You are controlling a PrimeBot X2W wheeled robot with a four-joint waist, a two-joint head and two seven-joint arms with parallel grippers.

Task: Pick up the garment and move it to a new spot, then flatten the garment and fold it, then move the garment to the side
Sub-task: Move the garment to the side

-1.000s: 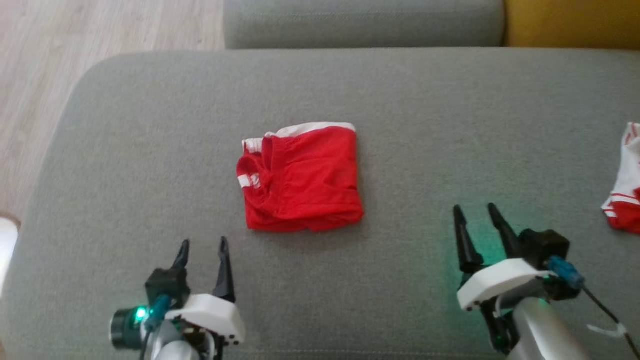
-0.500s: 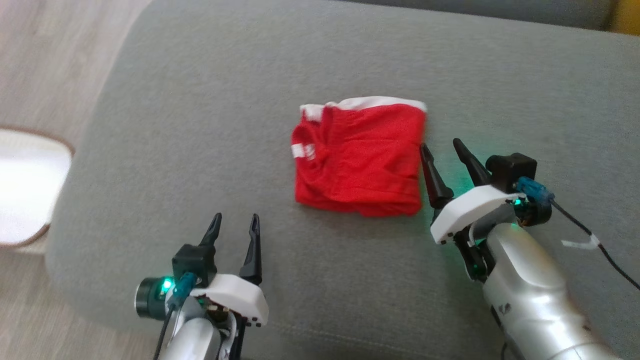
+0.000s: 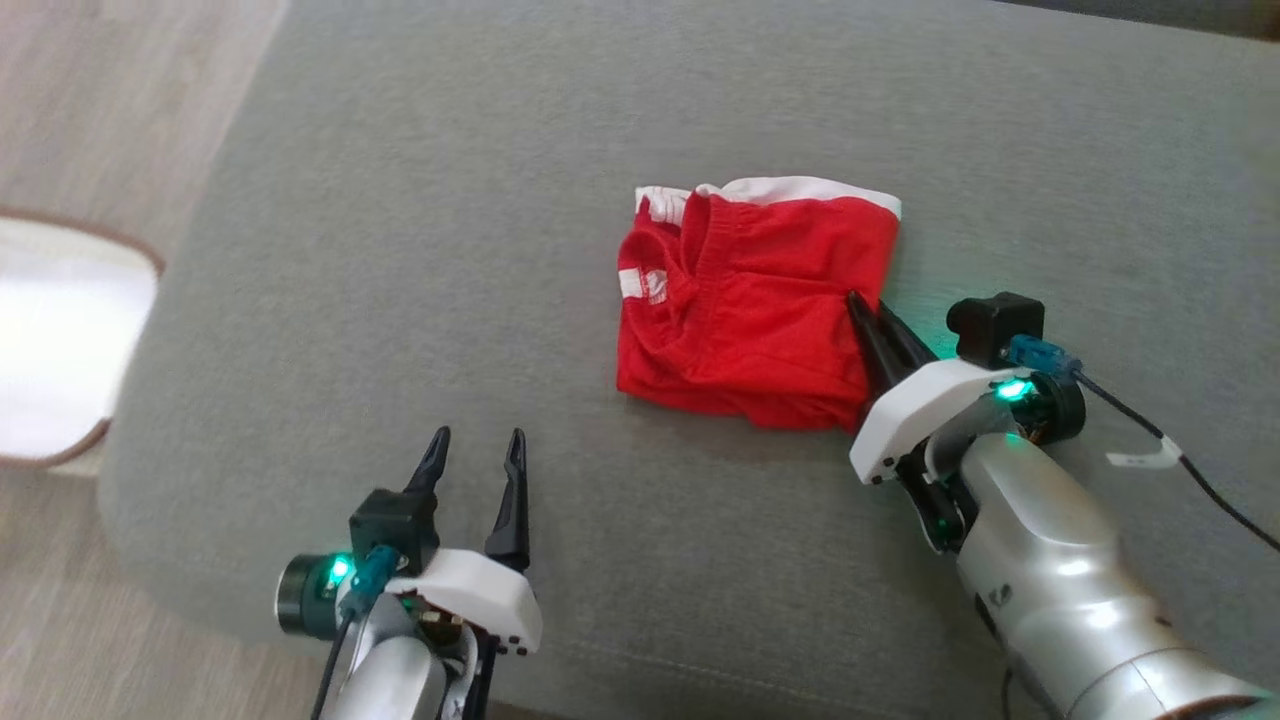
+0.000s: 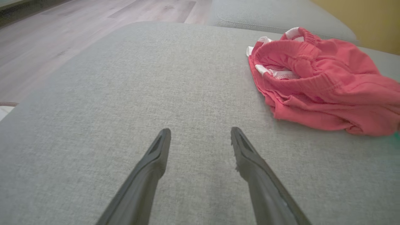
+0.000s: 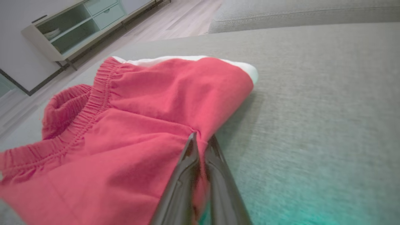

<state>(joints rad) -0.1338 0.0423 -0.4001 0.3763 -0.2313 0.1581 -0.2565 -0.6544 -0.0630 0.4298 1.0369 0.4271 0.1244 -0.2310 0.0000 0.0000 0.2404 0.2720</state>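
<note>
- The garment [image 3: 750,310], a pair of red shorts with white trim, lies folded in a rough square on the grey sofa seat [image 3: 400,250], near the middle of the cushion in the head view.
- Its white trim shows along the far edge. The gathered elastic waistband sits on the robot's left side of the bundle, with a small white patch beside it.
- The right gripper [image 3: 868,305] is at the garment's right edge, about halfway along that side. Its two dark fingers are pressed together with a fold of the red cloth pinched between them.
- In the right wrist view the cloth puckers into a small crease just at the fingertips.
- A green light glows on the right wrist, and a dark cable [image 3: 1120,406] with a white tag trails off to the right.
- The left gripper [image 3: 478,435] hangs over bare cushion near the front edge of the seat, well apart from the garment. Its fingers are spread wide and hold nothing.
- In the left wrist view the garment lies ahead and to the right of those fingers.
- Pale wood floor [image 3: 110,90] shows past the seat's left side. A white, brown-edged thing [image 3: 55,340] lies on it, and what it is cannot be told.
- The right wrist view shows a pale low cabinet [image 5: 72,28] with shelves and drawers across the room.
</note>
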